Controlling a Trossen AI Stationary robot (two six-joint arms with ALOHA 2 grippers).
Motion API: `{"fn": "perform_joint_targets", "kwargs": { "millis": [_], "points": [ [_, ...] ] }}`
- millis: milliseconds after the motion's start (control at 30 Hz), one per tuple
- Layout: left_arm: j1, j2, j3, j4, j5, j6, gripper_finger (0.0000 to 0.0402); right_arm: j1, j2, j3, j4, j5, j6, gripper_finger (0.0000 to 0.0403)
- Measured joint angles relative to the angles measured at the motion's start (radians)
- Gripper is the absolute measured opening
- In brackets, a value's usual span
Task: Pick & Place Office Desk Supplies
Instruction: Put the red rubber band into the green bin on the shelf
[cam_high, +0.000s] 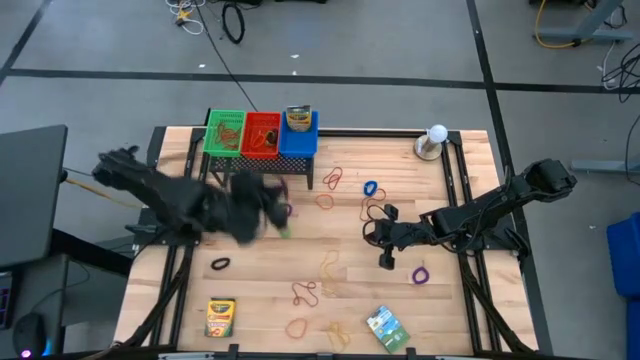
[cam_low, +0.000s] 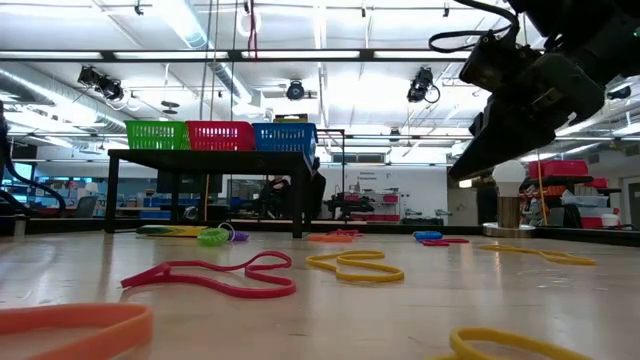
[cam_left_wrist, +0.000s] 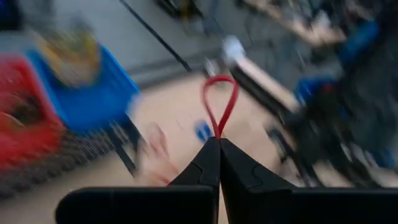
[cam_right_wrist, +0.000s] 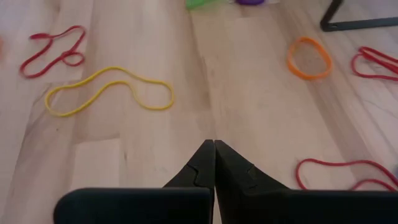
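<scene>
My left gripper (cam_high: 272, 196) hovers just in front of the black rack (cam_high: 262, 168) that carries a green, a red and a blue basket; it is shut on a red rubber band (cam_left_wrist: 219, 102). My right gripper (cam_high: 372, 233) is shut on nothing, low over the table's right middle, among loose bands. Its wrist view shows a yellow band (cam_right_wrist: 109, 90), a red band (cam_right_wrist: 53, 50) and an orange loop (cam_right_wrist: 309, 58) lying flat on the wood. A crayon box (cam_high: 220, 317) and a green packet (cam_high: 385, 325) lie near the near edge. My left gripper pinches the red rubber band at one end of its loop (cam_left_wrist: 218, 132), between the two shut fingertips. The rest of the loop stands out past the fingertips, narrow and lifted clear of the table.
The blue basket (cam_left_wrist: 87, 87) and the red basket (cam_left_wrist: 25, 112) are close ahead of the left gripper. A white ball on a round base (cam_high: 435, 140) stands at the far right corner. Several more bands lie scattered across the middle (cam_high: 330, 180) and near part (cam_high: 305, 293) of the table.
</scene>
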Motion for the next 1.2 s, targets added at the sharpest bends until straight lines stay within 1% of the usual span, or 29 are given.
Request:
{"fn": "perform_joint_targets", "kwargs": {
  "millis": [100,167,233,300,400,567,667,733,800,933,1067,1200],
  "points": [
    [0.114,-0.084,0.0,0.0,-0.041,0.073,0.0003,-0.001,0.0,0.0,0.0,0.041,0.03,0.0005],
    [0.198,-0.135,0.0,-0.002,-0.042,0.15,0.0004,-0.007,0.0,0.0,0.0,0.059,0.06,0.0005],
    [0.289,-0.185,0.0,-0.002,-0.015,0.252,0.0004,-0.018,0.0,0.0,0.0,0.061,0.093,0.0005],
    [0.385,-0.221,0.001,-0.003,0.055,0.354,0.0004,-0.03,0.0,0.0,0.0,0.066,0.124,0.0005],
    [0.548,-0.265,0.001,-0.03,0.188,0.474,0.0003,-0.044,0.0,0.0,0.0,0.092,0.154,0.0005],
    [0.831,-0.303,0.0,-0.14,0.361,0.564,0.0003,-0.065,0.0,0.0,0.007,0.125,0.202,0.0005],
    [0.962,-0.305,-0.005,-0.198,0.454,0.63,0.0003,-0.074,0.0,0.0,0.012,0.126,0.218,0.0005],
    [1.027,-0.309,-0.045,-0.182,0.499,0.667,0.0003,-0.08,0.0,0.0,0.02,0.127,0.214,0.0005],
    [1.085,-0.318,-0.114,-0.156,0.538,0.678,0.0003,-0.084,0.0,0.0,0.022,0.129,0.211,0.0005],
    [1.186,-0.347,-0.26,-0.042,0.623,0.717,0.0002,-0.085,0.0,0.0,0.023,0.147,0.216,0.0005],
    [1.265,-0.352,-0.362,0.051,0.713,0.716,0.0002,-0.085,0.0,0.0,0.031,0.15,0.217,0.0005],
    [1.319,-0.349,-0.414,0.051,0.729,0.712,0.0005,-0.085,0.0,0.0,0.038,0.15,0.217,0.0005]
  ]
}}
